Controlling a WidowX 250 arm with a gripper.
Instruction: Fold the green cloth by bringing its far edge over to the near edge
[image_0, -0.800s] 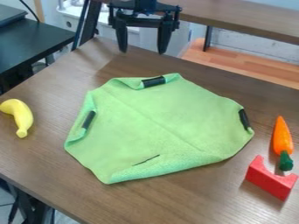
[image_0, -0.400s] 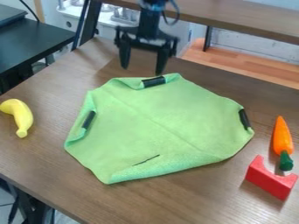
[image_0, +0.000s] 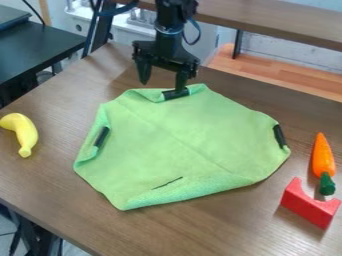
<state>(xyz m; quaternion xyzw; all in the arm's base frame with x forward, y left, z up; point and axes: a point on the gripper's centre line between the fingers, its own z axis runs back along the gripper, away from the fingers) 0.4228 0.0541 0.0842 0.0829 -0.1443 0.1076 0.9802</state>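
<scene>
Mostly, the green cloth (image_0: 180, 140) stretches sideways, end effector (image_0: 162, 86) wide at its far edge.

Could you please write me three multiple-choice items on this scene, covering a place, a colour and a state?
1. Where in the view is the banana?
A) Left of the cloth
B) On it
C) Right of it

2. What colour is the block near the carrot?
A) Blue
B) Red
C) White

3. How is the tool?
A) Holding the block
B) Shut
C) Open

A: it lies near the left edge.
B: its visible faces are red.
C: its fingers stand apart.
</scene>
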